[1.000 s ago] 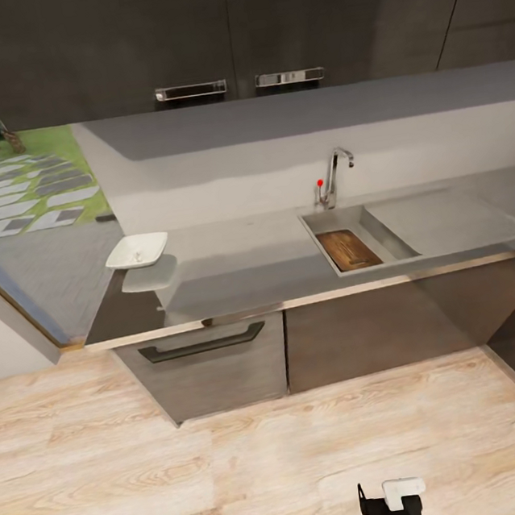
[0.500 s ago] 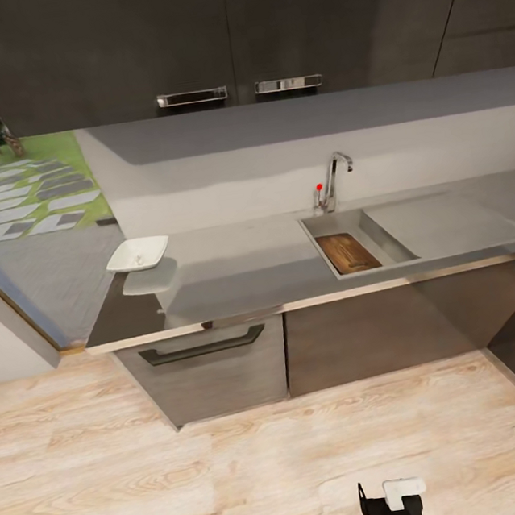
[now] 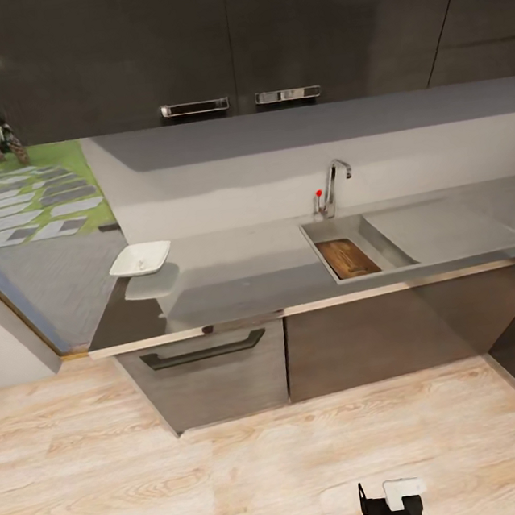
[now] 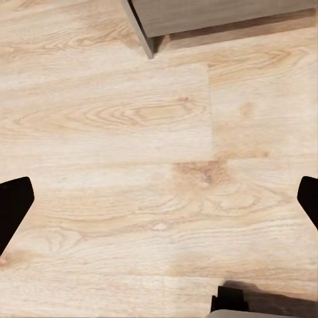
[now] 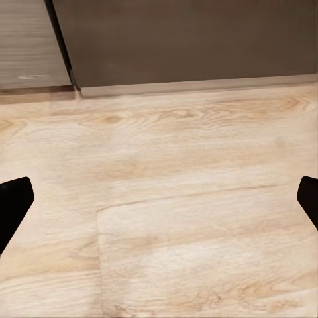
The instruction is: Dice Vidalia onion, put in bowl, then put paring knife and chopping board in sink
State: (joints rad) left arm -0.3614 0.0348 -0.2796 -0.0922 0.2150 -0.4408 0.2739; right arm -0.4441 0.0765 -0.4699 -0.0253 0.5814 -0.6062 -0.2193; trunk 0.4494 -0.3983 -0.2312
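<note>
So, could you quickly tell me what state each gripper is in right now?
Left gripper: open, holding nothing, above the floor.
Right gripper: open, holding nothing.

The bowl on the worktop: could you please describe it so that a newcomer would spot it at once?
Start at the long grey countertop and follow it away from the sink to its far left end, beside the window. The bowl sits there alone: shallow, white, squarish with rounded corners, the one pale thing on the glossy surface.

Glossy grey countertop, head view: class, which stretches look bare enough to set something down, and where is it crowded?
The glossy grey countertop is bare between the shallow white bowl and the stainless-steel sink. The sink's flat drainboard also looks bare. The basin is crowded: the brown wooden chopping board covers most of its floor.
</note>
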